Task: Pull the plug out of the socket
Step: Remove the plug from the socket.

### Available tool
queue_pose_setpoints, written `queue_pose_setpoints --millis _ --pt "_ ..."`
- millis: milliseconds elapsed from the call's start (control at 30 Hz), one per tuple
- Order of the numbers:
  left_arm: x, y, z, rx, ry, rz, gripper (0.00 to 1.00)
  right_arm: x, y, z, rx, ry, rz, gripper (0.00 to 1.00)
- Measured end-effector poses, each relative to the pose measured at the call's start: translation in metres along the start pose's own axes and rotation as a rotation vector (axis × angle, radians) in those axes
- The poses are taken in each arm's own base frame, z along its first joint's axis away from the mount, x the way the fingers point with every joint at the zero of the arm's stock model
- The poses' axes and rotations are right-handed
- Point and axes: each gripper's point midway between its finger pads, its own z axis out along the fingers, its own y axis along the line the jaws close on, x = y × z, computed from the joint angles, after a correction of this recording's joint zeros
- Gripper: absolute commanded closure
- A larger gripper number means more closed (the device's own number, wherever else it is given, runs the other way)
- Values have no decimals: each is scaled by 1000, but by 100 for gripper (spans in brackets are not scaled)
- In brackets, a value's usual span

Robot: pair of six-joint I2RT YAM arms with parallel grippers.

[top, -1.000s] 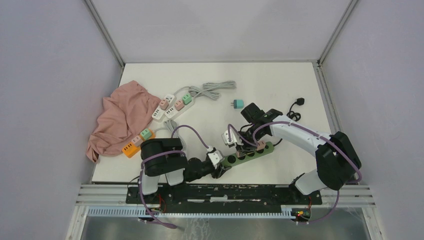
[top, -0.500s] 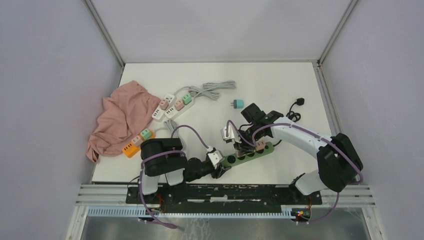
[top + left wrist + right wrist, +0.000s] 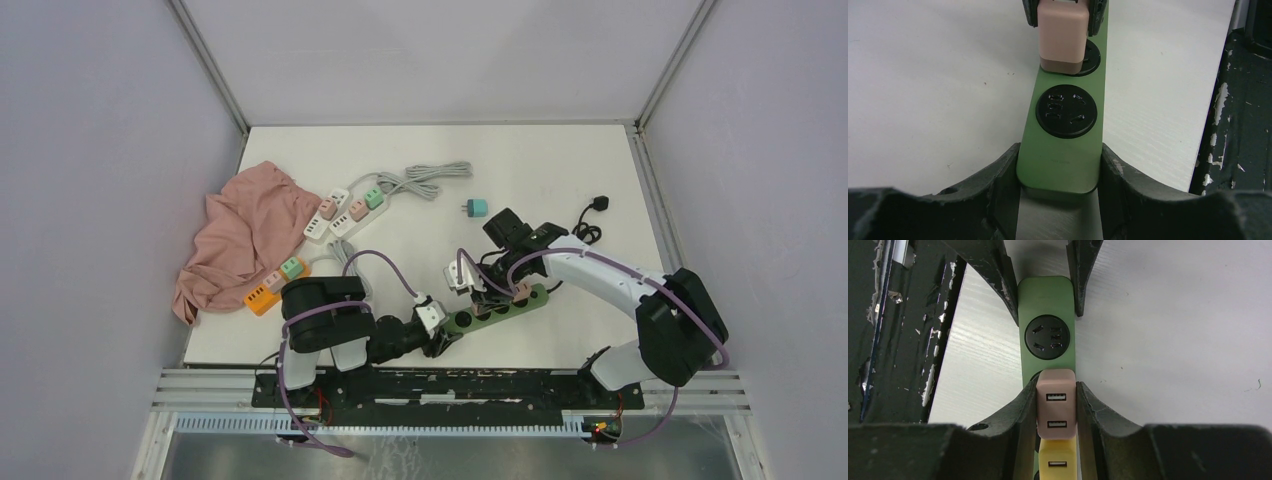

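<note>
A green power strip (image 3: 500, 304) lies near the table's front edge. My left gripper (image 3: 446, 336) is shut on the strip's near end (image 3: 1060, 150), one finger on each long side. A pink USB plug (image 3: 1062, 37) stands in the second socket from that end, its base against the black socket face. My right gripper (image 3: 497, 291) is shut on this pink plug (image 3: 1056, 407), with its pads flat on the two sides. Directly behind it in the right wrist view sits a yellow plug (image 3: 1057, 460). One bare socket (image 3: 1047, 336) lies between the two grippers.
A pink cloth (image 3: 240, 235) lies at the left, with white power strips (image 3: 340, 212) and an orange one (image 3: 263, 297) beside it. A teal plug (image 3: 476, 208) and a black corded plug (image 3: 599, 203) lie behind the right arm. The table's front edge (image 3: 1220, 100) runs close alongside the green strip.
The right wrist swayed slightly left and came back. Both grips are unchanged and the pink plug still sits in the strip.
</note>
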Motion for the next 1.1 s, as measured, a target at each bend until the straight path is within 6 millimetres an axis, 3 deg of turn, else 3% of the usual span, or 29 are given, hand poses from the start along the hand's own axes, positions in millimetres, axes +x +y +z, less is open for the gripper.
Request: queue_pose_setpoints --millis 400,800,1100 --pt "0 0 0 1 1 0 97 1 -4 -1 47 24 124 100" --pt "0 -1 0 5 1 0 97 -1 2 0 2 7 7 100" --pt "1 -1 0 6 1 0 97 -1 -2 1 38 17 123 100"
